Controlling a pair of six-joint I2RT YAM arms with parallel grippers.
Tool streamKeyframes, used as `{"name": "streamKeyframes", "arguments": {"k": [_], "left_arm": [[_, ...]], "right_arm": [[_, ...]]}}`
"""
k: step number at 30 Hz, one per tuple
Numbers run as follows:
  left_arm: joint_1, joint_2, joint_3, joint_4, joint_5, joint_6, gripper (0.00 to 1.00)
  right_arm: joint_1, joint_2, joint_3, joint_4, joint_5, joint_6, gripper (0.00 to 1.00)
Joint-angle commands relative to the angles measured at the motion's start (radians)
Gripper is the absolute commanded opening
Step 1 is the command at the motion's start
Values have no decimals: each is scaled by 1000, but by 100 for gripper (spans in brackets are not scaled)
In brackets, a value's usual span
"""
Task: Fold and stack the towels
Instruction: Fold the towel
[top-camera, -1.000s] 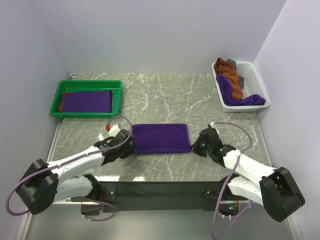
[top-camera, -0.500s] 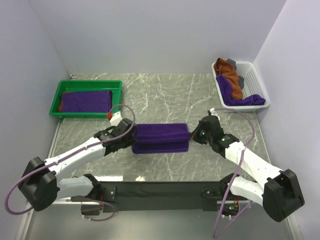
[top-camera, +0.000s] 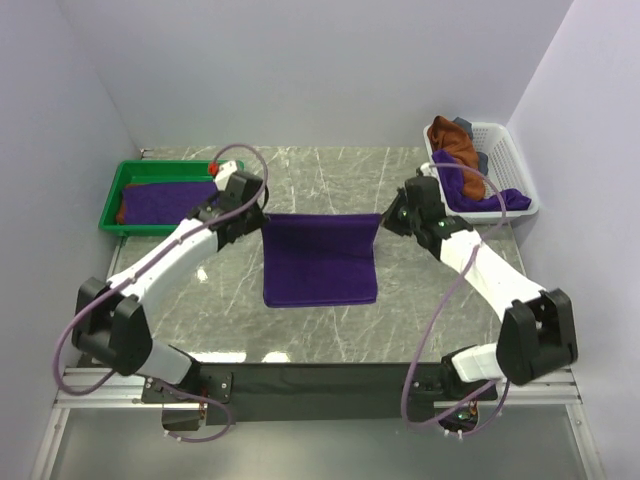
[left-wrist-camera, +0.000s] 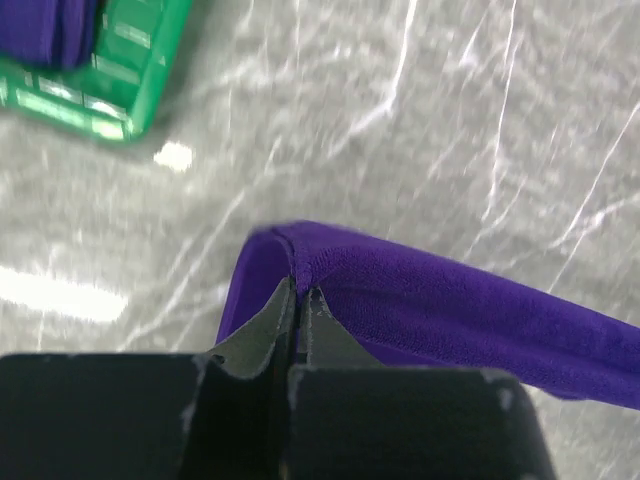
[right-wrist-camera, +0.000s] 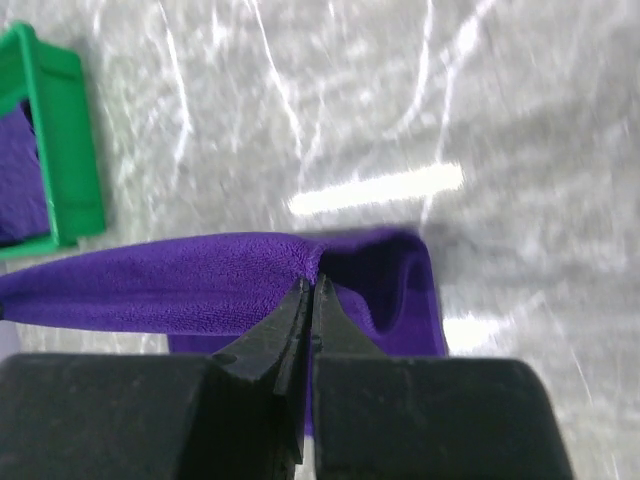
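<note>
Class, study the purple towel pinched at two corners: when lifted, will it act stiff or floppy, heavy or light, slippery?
Probably floppy: the purple towel drapes from the left gripper and right gripper down onto the table. Likely light and not slippery: small corner pinches hold its plush cloth.

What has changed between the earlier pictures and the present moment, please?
Both arms stretched away from their bases. The left tool and the right tool, each shut on a corner of the purple towel, carried that edge up and toward the far wall, so the folded towel opened out. The green tray, the white basket and their contents stayed put.
</note>
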Motion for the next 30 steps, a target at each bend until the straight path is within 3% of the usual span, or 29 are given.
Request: {"name": "streamKeyframes", "arguments": {"k": [1, 8, 16, 24, 30], "left_arm": [[52, 67, 107, 6, 4, 94, 1], [113, 199, 222, 32, 73, 134, 1], [156, 237, 203, 66, 148, 129, 1], [164, 168, 117, 83, 214, 111, 1], [164, 60, -4, 100, 262, 77, 1]], "right_arm": [[-31, 67, 109, 19, -2, -40, 0], [-49, 218, 272, 16, -52, -76, 0], [-69, 337, 381, -10, -81, -125, 0], [-79, 302, 341, -3, -147, -158, 1], [-79, 209, 197, 40, -198, -134, 1]]}}
